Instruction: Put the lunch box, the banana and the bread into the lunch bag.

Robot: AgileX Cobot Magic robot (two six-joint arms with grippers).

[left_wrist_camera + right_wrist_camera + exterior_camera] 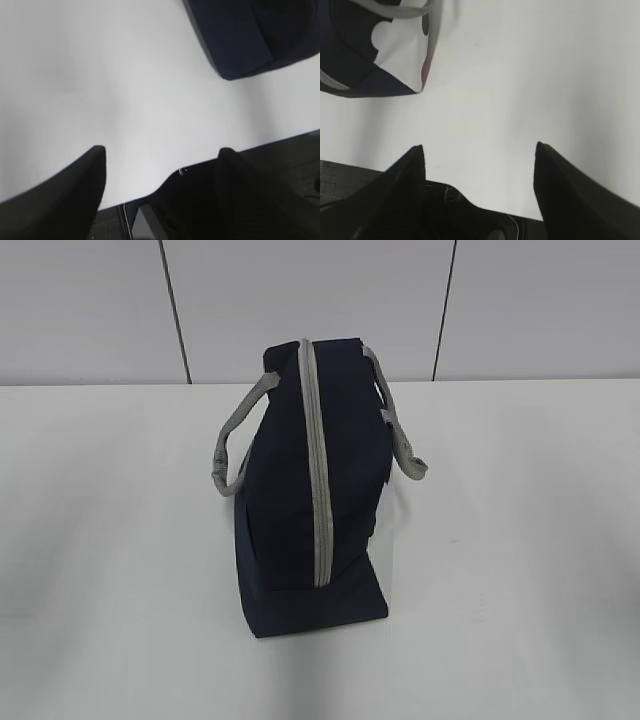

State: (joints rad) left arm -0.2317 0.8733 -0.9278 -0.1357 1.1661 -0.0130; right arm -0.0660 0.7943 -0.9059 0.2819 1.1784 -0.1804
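White surface (520,540) is lying bare around the lunch bag (290,490), which is standing upright at centre with its grey zipper (316,470) running closed along the top. No lunch box, banana or bread is showing in any view; whether they are sitting inside cannot be told. Left claw (162,150) and right claw (479,146) are hanging wide and empty over the near edge, apart from the bag.
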